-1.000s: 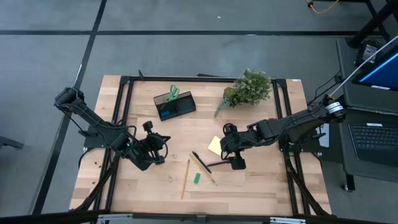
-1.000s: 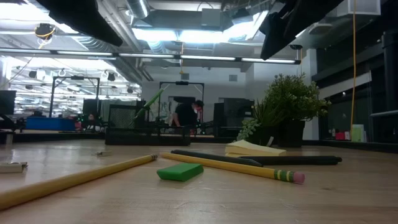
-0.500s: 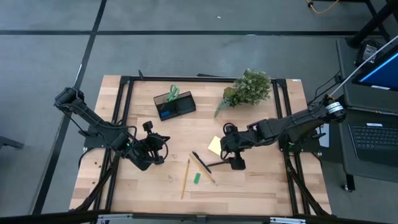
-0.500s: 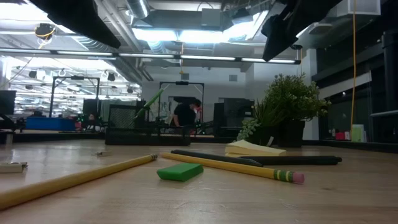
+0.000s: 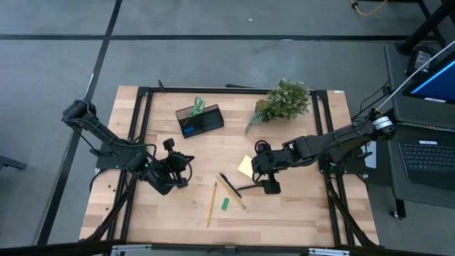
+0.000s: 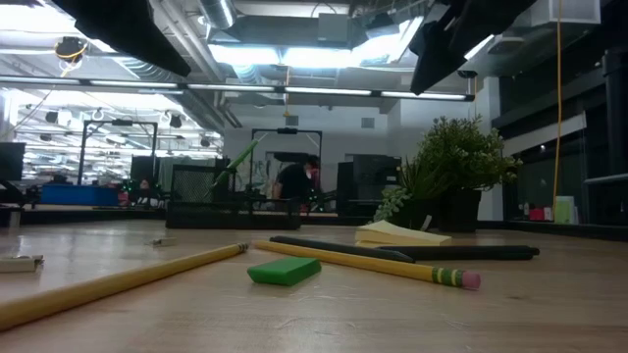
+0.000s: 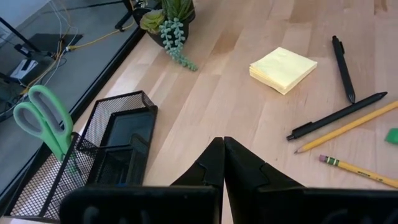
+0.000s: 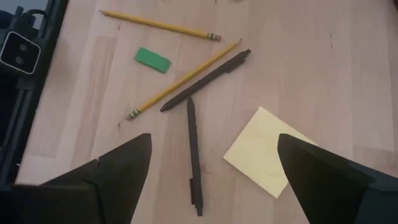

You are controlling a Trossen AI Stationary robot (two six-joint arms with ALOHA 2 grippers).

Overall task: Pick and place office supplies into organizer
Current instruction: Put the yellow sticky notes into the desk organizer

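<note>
**Right arm poised over the pens and pad; left arm parked**

From above, your right gripper [image 5: 266, 175] hangs over the table's middle right, just beside the sticky-note pad [image 5: 246, 166]. The two black pens [image 5: 234, 186] lie close by on its left-arm side, with the yellow pencils [image 5: 212, 203] and the small green block [image 5: 225, 204] beyond them toward the front edge. The organizer [image 5: 200, 121] sits well apart toward the back, green scissors [image 5: 197, 107] already standing in it. The leafy plant [image 5: 284, 100] stands behind the right arm, not on a straight path to the organizer. Your left gripper [image 5: 173, 173] waits at centre left, farther from the loose items than the right.

At table level, the pens, one pencil and the green block [image 6: 284, 271] lie flat, and the pad [image 6: 402, 233] is a low stack; both grippers' fingertips reach into the top of this view.

In the left wrist view the fingers [image 7: 214, 168] are pressed together, holding nothing.

In the right wrist view the fingers [image 8: 121, 163] are spread wide and empty. Between them sits one pen [image 8: 193, 154], its long axis running roughly away from the camera, seemingly across the line between the fingers, so a straight descent looks workable. The pad corner [image 8: 267, 151] lies near one finger and could be clipped.
</note>
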